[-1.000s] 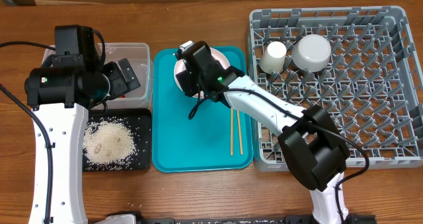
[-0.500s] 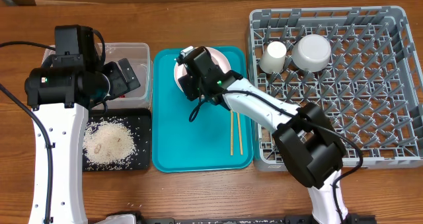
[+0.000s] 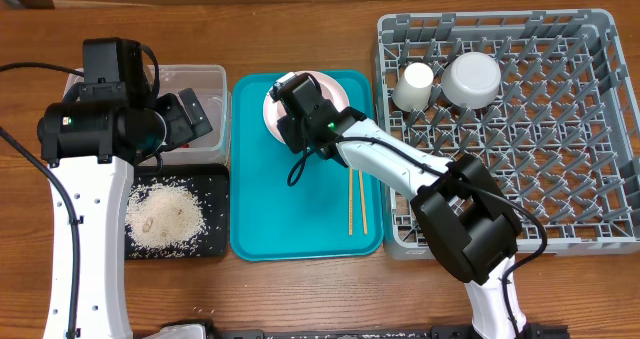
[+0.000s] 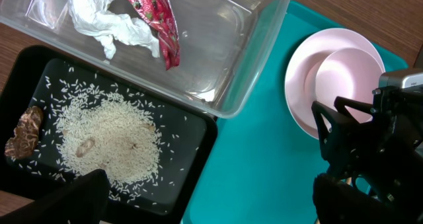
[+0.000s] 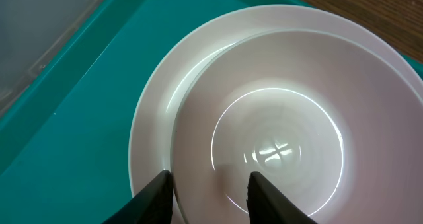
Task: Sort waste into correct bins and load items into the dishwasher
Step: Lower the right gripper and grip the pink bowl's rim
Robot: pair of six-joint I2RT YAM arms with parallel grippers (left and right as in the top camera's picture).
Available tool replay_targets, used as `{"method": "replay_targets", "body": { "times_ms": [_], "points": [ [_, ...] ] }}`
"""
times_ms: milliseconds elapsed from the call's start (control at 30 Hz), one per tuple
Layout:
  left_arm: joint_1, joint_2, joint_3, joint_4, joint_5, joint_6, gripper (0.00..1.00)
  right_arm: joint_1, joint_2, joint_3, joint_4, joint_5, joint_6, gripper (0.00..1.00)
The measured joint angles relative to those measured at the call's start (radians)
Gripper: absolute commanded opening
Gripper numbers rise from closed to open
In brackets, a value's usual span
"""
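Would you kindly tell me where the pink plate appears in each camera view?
Overhead: plate at the top end of the teal tray, partly covered.
Left wrist: upper right, under a bowl.
Right wrist: centre, under the bowl.
Shared landmark: the teal tray beneath it.

No legible text, label or number anywhere
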Motion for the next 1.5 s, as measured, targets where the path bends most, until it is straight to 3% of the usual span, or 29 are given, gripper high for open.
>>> {"method": "replay_targets", "body": {
  "times_ms": [533,867,1333,1500],
  "points": [
    [0.000,0.000,0.000,0.000,0.000,0.000,1.00,0.000,0.000,0.000,-0.081,0.005,-0.021,0.38],
    [0.000,0.000,0.000,0.000,0.000,0.000,1.00,0.000,0.000,0.000,-0.106,0.004,-0.084,0.24],
    [0.000,0.000,0.000,0.000,0.000,0.000,1.00,0.000,0.000,0.009,-0.120,0.005,-0.090,0.16],
    [0.000,0.000,0.000,0.000,0.000,0.000,1.00,0.000,0.000,0.009,-0.132,0.004,-0.093,0.04]
  ]
}}
